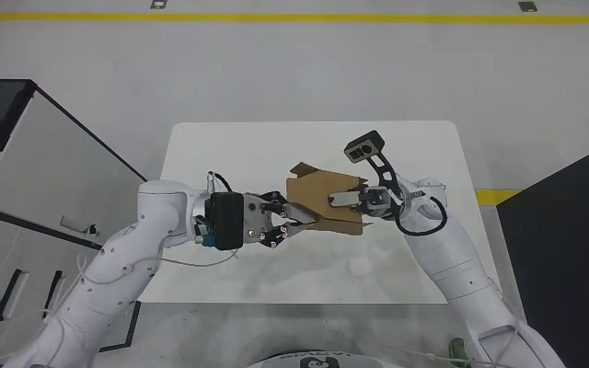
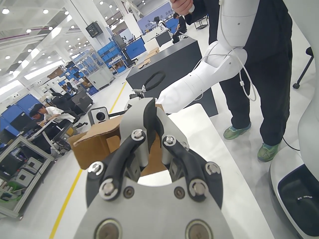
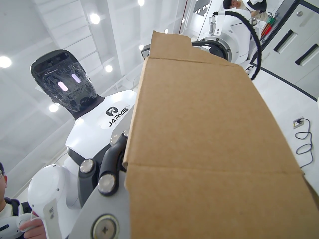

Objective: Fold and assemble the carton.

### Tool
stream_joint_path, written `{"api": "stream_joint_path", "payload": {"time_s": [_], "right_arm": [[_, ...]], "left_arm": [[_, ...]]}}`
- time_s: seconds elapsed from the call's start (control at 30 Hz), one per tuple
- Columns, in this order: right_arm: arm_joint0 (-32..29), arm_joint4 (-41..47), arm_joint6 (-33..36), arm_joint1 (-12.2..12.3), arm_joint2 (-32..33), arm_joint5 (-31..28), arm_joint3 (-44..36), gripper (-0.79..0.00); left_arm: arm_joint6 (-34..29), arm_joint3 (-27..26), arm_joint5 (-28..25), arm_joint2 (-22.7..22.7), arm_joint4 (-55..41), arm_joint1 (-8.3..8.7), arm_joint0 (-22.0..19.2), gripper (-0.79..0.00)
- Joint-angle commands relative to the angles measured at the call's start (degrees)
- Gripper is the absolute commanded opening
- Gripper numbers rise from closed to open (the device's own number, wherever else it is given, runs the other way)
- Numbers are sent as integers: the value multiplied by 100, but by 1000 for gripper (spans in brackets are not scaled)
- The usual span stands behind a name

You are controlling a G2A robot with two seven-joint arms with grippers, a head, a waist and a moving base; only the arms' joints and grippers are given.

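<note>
Room: big hall, grey floor (image 1: pixel 276 74) running under everything, with 1 yellow line (image 1: pixel 294 17) crossing it past the far side of the bench. A light grey cabinet (image 1: pixel 37 166) with black trim is standing off the bench's left side.

Bench (image 1: pixel 405 267): white top, sitting directly in front of the robot.

Carton (image 1: pixel 313 189) (image 2: pixel 97 140) (image 3: pixel 204 130): brown cardboard, partly opened up, sitting over the middle of the bench between the 2 arms. Can't tell if it's resting on the surface or hanging just off it. Flaps are sticking out at the far end, and the left wrist view is looking into 1 open end.

Left end effector (image 1: pixel 299 217) (image 2: pixel 150 105): coming in from the left side and clenching the carton's near-left edge, with cardboard showing between the 2 fingers.

Right end effector (image 1: pixel 342 198): clamped on the carton's edge on the right side. The cardboard is covering it in its own wrist view.
</note>
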Motion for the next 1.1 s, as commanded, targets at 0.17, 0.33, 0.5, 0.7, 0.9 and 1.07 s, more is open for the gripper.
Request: {"api": "stream_joint_path", "payload": {"time_s": [0.17,0.33,0.5,0.7,0.9,1.07], "right_arm": [[-38,-186,-88,22,34,51,-53,-785],[-43,-4,-53,12,47,-11,-10,-785],[-54,123,-27,12,102,-27,49,-785],[-88,135,-3,25,206,-2,50,-785],[-120,64,29,40,266,29,70,-785],[-130,-40,39,51,255,41,90,-785]], "left_arm": [[-16,10,66,6,19,-10,-11,-785],[-173,-16,174,-153,31,10,62,-785],[-276,-43,148,-334,-5,39,134,-785],[-292,0,231,-590,-64,68,221,-785],[-252,49,233,-670,-44,73,180,-785],[-216,122,265,-609,-19,57,95,-785]]}}
